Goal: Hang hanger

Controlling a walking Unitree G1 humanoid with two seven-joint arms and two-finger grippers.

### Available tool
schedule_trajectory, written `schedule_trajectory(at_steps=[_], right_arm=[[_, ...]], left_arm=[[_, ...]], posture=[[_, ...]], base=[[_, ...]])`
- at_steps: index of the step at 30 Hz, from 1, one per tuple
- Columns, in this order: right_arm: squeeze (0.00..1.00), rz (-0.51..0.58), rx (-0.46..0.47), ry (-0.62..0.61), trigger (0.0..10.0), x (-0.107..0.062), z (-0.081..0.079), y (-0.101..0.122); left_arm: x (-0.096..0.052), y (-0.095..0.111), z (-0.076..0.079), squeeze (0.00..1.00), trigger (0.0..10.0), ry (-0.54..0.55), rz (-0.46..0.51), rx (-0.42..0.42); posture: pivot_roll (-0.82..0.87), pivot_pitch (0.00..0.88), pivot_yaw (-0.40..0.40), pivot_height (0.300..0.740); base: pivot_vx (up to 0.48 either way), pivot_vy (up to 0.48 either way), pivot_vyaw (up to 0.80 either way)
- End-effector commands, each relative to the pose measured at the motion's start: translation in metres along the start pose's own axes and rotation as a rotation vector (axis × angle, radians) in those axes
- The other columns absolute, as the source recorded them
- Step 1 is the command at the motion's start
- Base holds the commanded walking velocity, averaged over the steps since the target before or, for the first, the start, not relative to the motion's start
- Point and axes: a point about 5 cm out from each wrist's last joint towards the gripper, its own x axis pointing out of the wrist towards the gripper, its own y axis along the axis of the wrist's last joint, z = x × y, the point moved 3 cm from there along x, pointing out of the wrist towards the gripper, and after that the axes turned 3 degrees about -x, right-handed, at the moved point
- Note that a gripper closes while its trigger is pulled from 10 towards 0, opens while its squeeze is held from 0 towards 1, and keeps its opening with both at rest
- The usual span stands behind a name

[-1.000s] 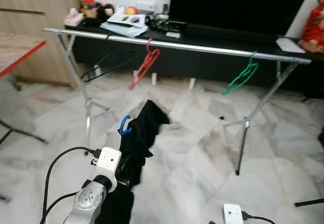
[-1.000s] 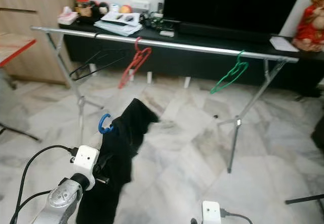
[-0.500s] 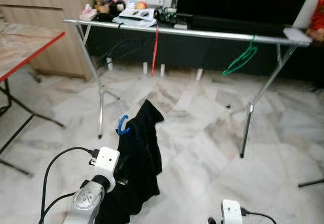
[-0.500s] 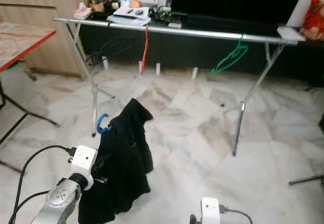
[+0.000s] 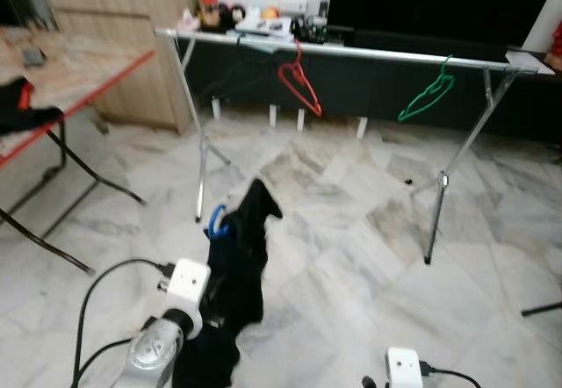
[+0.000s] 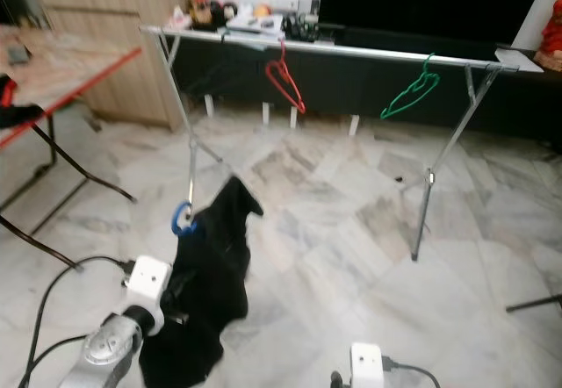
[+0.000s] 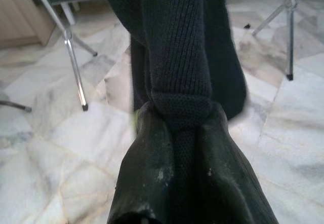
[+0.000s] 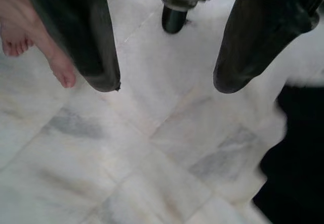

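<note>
The left hand was clamped on a black knitted garment draped over a blue plastic hanger, well short of the long silver clothes rail. The right hand hung spread wide. Carrying was underway; next likely came approaching and hooking between the red hanger and the green hanger.

Both eye views are reading soft and slightly smeared, esp. toward the edges; fine detail on the rail and far shelf clutter isn't resolving. Light is coming in even and diffuse, w/ the marble floor glowing pale and bouncing it back; shadows under the rack legs are staying faint. The TV is sitting as a flat black block, no detail. Left wrist view: the knit of the black garment is showing crisp in the middle, blurring at its right edge. Right wrist view: bright, washed-out floor, the black fingers looming dark and soft, the black garment a blur at the right edge.
</note>
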Motion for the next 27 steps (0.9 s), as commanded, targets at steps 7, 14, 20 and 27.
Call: schedule_trajectory(at_steps=[7,14,20,27], right_arm=[[0.00,0.116,-0.045,0.040,10.0,0.000,-0.006,0.017],[0.00,0.223,-0.074,0.148,10.0,-0.003,-0.015,0.032],[0.00,0.269,-0.116,0.232,10.0,-0.005,-0.024,0.038],[0.00,0.316,-0.118,0.265,10.0,-0.007,-0.027,0.044]], left_arm=[[0.009,0.025,0.002,0.00,10.0,-0.051,0.072,0.040],[0.018,0.044,0.009,0.00,10.0,-0.137,0.113,0.083],[0.026,0.058,0.012,0.00,10.0,-0.189,0.144,0.100],[0.032,0.065,0.030,0.00,10.0,-0.297,0.146,0.137]], posture=[[0.10,0.059,-0.055,0.740],[0.10,0.070,-0.060,0.740],[0.08,0.070,-0.059,0.740],[0.07,0.070,-0.056,0.740]], base=[[0.000,0.000,0.00],[0.000,0.000,0.00],[0.000,0.000,0.00],[0.000,0.000,0.00]])
